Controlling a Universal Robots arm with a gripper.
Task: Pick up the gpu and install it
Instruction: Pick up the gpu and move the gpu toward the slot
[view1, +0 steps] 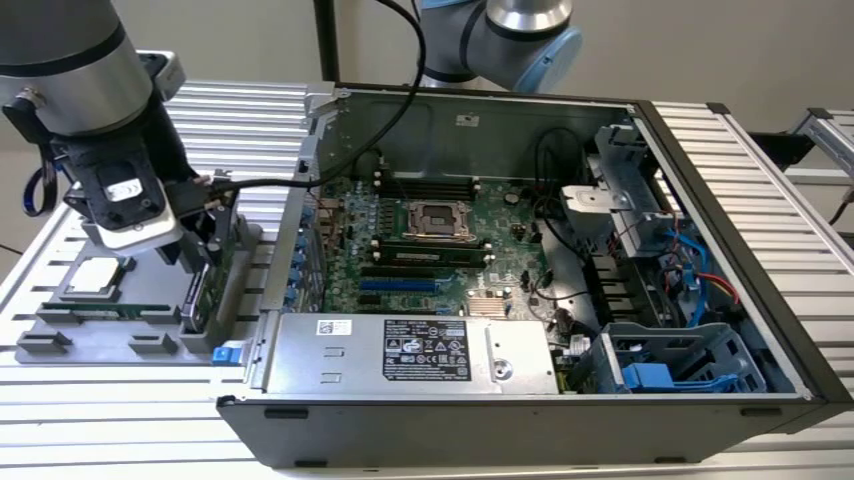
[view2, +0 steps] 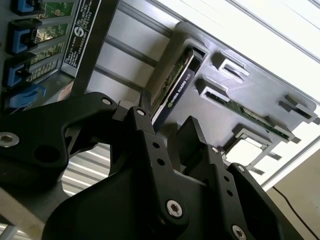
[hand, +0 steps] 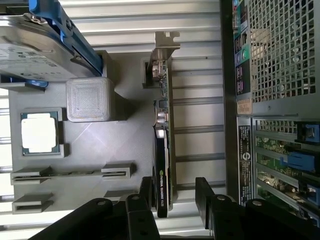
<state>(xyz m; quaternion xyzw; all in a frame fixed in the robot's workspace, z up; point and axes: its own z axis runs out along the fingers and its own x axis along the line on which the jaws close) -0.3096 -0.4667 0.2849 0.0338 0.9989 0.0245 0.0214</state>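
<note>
The gpu (hand: 162, 150) stands on edge in a slot of the grey parts tray (hand: 125, 135), silver bracket at one end and black shroud at the other. In the exterior view the gpu (view1: 200, 285) is at the tray's (view1: 80, 345) side nearest the computer case, directly under my gripper (view1: 198, 235). In both wrist views my gripper (hand: 175, 197) is open, with one black finger on each side of the card's shroud end. One finger (hand: 146, 192) is close to the card; the other finger (hand: 204, 192) stands apart from it. In the second wrist view the gpu (view2: 175, 85) sits just beyond my gripper (view2: 167, 132).
The tray also holds a CPU (hand: 39, 132), a thin RAM stick (hand: 70, 173) and a silver hard drive with blue rails (hand: 35, 45). The open computer case (view1: 534, 250) lies at the exterior view's right, its motherboard slots (view1: 400, 285) exposed. The case's rear wall (hand: 240, 100) runs beside the card.
</note>
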